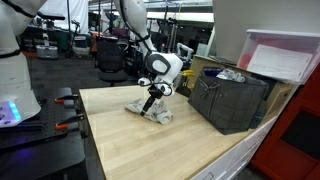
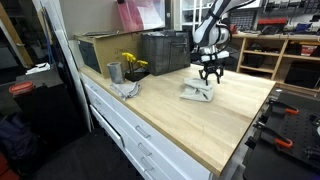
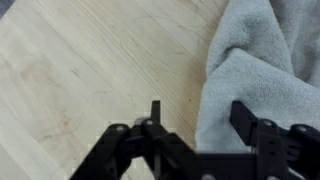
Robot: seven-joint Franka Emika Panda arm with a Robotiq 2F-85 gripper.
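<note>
A crumpled grey towel (image 1: 152, 111) (image 2: 197, 92) lies on the light wooden tabletop (image 1: 150, 148) (image 2: 190, 128). My gripper (image 1: 151, 97) (image 2: 210, 78) hangs at a slight tilt just above it, at the towel's edge. In the wrist view the gripper (image 3: 198, 112) stands open. Its two black fingers straddle the towel's (image 3: 265, 55) left border: one finger (image 3: 155, 112) is over bare wood (image 3: 80, 70), the other over cloth. Nothing is pinched between them.
A dark open bin (image 1: 235, 100) (image 2: 165, 50) stands at the back of the table beside a cardboard box (image 2: 100, 50). A metal cup (image 2: 114, 72), some yellow-handled tools and another grey cloth (image 2: 125, 89) sit near one table edge.
</note>
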